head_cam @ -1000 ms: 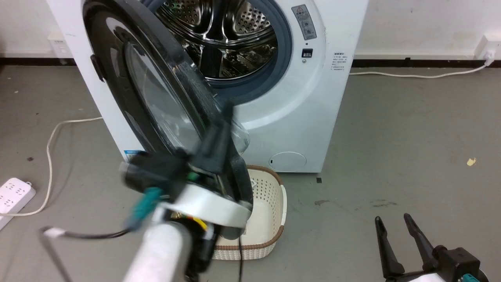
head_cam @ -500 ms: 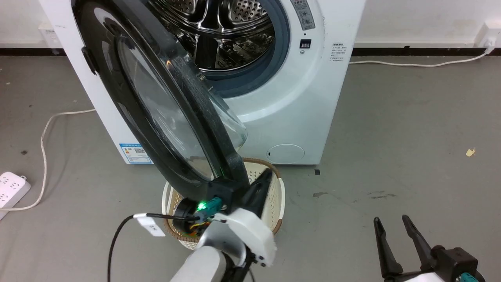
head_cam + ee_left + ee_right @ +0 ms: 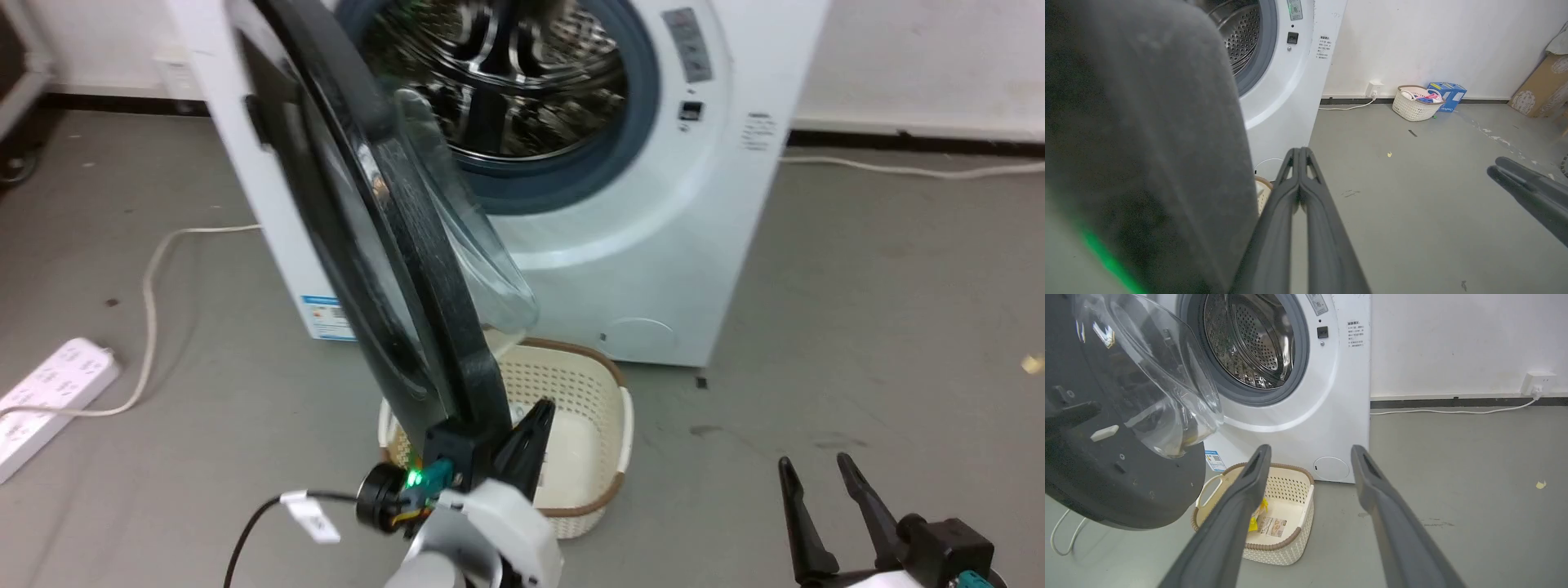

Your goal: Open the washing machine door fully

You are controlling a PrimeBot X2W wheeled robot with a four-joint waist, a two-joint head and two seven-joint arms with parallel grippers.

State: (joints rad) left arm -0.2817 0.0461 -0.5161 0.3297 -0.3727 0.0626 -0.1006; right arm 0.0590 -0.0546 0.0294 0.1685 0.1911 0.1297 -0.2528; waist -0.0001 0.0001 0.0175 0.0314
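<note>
Clenched on nothing, my left claw [image 3: 539,415] now pushes from the drum [image 3: 498,73] side of the washing machine door [image 3: 392,245], which has swung wider off the drum but isn't fully open yet.

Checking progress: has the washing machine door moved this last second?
Yes. The washing machine door has swung further open: its free edge now sits farther left of the round white flap.

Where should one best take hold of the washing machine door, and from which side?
On the washing machine door, probably the black free edge nearest the robot, approached from the glass bowl side: the door stands half-open, so pushing leftward there gives the longest lever.
</note>
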